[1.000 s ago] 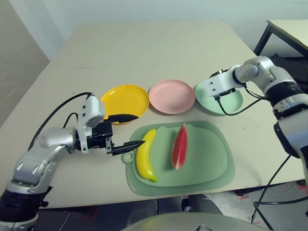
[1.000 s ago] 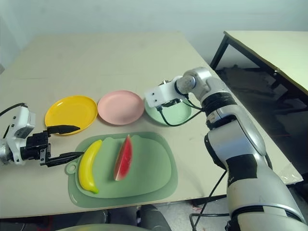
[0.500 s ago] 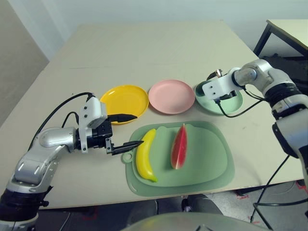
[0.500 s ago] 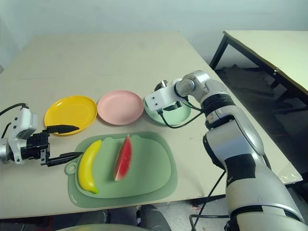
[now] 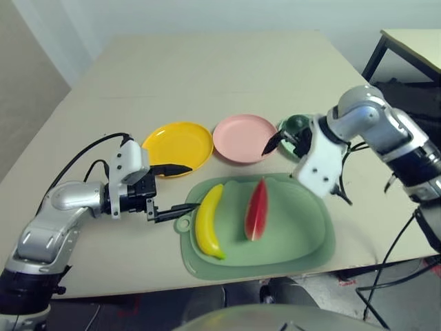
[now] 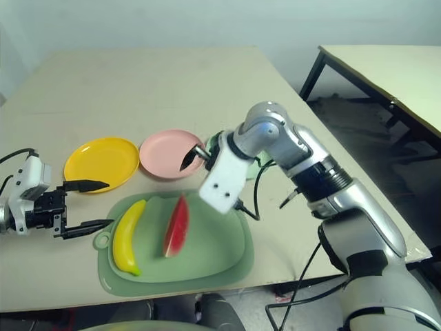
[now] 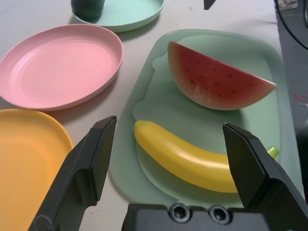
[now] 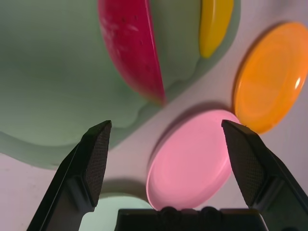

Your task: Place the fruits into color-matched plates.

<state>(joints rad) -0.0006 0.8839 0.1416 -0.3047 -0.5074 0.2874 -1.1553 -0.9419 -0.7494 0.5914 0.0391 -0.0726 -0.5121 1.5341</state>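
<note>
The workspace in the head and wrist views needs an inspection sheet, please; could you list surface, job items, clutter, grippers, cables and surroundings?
Surface: beige table, carrying a green mat.
Job's things: banana and watermelon wedge lie side by side on the mat, apart; avocado sits in the mint green plate; pink plate and yellow plate are empty.
Clutter: nothing seen.
Grippers: left gripper open, beside the banana's end, holding nothing; right gripper open, above the pink plate and the mat's edge, holding nothing.
Cables: black cable loops along the left arm; another hangs by the right arm.
Surroundings: second table at right; pale wall behind.
</note>
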